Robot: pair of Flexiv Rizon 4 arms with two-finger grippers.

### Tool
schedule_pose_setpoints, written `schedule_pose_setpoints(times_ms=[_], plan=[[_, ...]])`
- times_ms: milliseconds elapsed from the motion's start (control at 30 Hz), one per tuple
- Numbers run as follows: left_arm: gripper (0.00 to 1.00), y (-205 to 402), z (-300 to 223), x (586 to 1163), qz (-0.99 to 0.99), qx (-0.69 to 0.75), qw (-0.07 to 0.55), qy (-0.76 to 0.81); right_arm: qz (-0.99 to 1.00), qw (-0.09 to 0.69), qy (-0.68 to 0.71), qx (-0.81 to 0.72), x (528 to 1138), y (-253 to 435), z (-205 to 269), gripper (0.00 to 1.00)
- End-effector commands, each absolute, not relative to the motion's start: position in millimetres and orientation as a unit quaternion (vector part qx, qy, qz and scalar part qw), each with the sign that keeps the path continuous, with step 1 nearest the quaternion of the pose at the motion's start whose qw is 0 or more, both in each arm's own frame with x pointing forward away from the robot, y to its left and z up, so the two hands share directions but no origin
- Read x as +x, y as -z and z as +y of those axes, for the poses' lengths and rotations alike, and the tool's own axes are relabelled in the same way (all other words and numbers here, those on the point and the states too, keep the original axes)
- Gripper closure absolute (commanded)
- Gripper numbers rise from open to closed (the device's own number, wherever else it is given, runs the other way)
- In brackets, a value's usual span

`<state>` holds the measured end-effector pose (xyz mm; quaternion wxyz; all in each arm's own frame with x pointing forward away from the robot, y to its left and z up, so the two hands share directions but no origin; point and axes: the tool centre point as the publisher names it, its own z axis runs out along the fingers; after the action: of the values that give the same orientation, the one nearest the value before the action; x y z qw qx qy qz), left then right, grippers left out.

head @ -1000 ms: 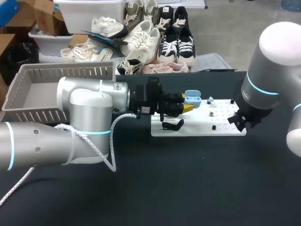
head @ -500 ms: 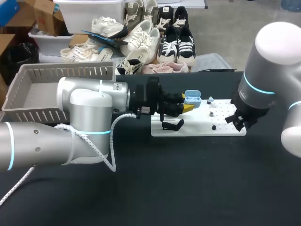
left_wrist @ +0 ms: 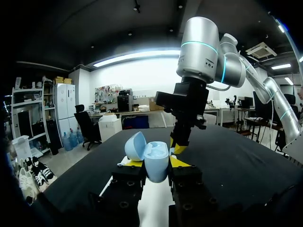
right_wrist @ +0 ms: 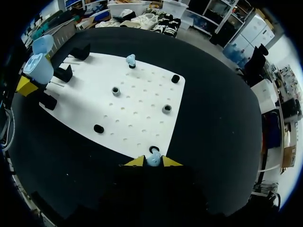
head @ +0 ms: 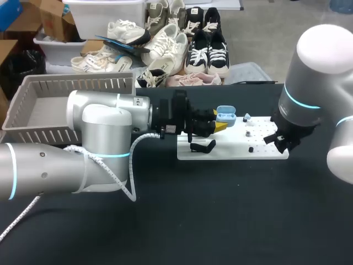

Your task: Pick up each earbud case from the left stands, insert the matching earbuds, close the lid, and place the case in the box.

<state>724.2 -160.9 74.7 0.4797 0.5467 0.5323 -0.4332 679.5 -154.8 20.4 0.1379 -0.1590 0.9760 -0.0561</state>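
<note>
Item: earbud case [left_wrist: 152, 158], light blue, lid open, grasped in left hand [left_wrist: 156, 163] above white board [right_wrist: 142, 109]. Earbud [right_wrist: 152, 159] pinched in right hand [right_wrist: 152, 162] at the board's edge. Recommended: earbud lifted straight, seated squarely in matching cavity, case held level.

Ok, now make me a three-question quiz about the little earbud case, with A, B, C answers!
1. Where is the earbud case?
A) in the basket
B) in the left hand
C) lying on the table

2. What colour is it?
A) red
B) green
C) light blue

3. How is its lid?
A) open
B) shut
C) gone

Answers:
1 B, the hand pinches it from both sides.
2 C, case and lid are both light blue.
3 A, the lid is tipped back and the inside shows.
</note>
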Motion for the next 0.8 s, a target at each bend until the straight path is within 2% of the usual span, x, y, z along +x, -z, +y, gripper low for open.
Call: schedule_pose_setpoints(times_ms=[33, 800], plan=[[1.0, -74, -160, 724, 0.531, 0.546, 0.481, 0.434, 0.976, 0.135, 0.058, -0.158, 681, -19, -154, 1.0], [1.0, -74, -160, 724, 0.531, 0.546, 0.481, 0.434, 0.971, 0.165, 0.054, -0.163, 658, -63, -168, 1.0]])
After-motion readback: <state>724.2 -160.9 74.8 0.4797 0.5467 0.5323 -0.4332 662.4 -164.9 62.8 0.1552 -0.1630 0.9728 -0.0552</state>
